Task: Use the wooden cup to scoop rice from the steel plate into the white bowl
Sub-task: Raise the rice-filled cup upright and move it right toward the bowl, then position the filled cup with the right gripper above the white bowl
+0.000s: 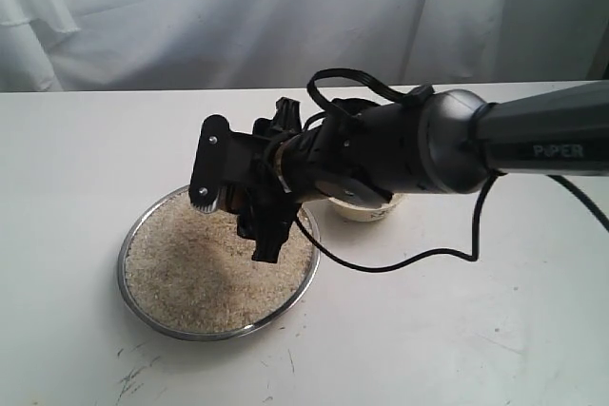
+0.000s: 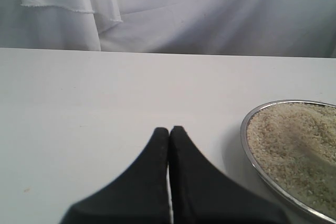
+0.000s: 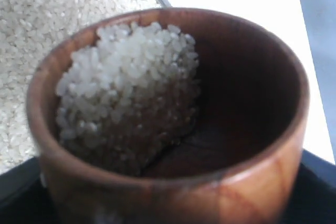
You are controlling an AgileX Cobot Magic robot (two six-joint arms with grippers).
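Right hand [image 1: 238,204] is clamped on the wooden cup [image 3: 173,182], tilted and part full of rice [image 3: 126,93], right over the steel plate [image 1: 122,278]. Left hand [image 2: 169,134] has its fingers pressed together, near the plate.

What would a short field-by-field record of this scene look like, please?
Right end effector: closed on the cup, above the plate
Cup contents: rice, heaped to one side
Plate: covered with rice
Bowl: mostly hidden by the arm, contents unseen
Left end effector: shut, empty, beside the plate
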